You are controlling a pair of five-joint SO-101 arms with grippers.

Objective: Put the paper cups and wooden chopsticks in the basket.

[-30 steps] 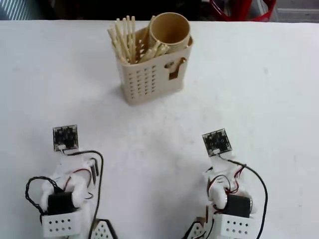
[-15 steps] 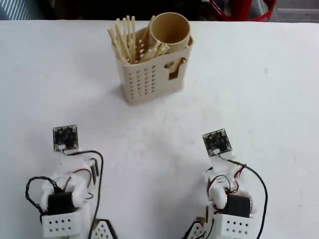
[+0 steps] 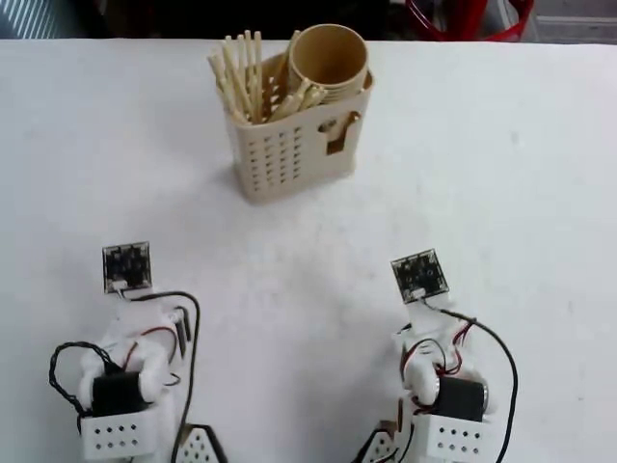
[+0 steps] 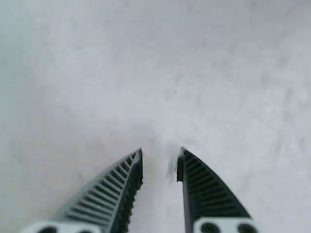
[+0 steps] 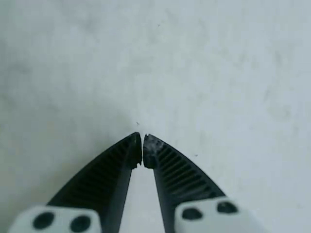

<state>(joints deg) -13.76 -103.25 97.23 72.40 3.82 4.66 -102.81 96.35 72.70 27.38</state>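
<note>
From above, the basket [image 3: 294, 154] stands upright toward the far side of the tabletop [image 3: 501, 193]; the paper cups [image 3: 329, 58] sit nested in one compartment, and the wooden chopsticks [image 3: 243, 77] stand bundled in the compartment beside them, their ends poking above the rim; every task thing I can make out is inside that basket; a folded arm [image 3: 118, 381] and a second arm [image 3: 445, 386] sit along the near edge, well apart from the basket.

In the left wrist view, the left hand [image 4: 159, 167] hangs over bare tabletop; its fingers are a little spread, with nothing between them.

In the right wrist view, the right hand [image 5: 142, 145] also hangs over bare tabletop; its fingertips are pressed together, pinching nothing.

To my eye the job looks finished; cups and chopsticks are both stowed, neither hand carries anything, and I judge no step is left beyond the arms resting where they are.
</note>
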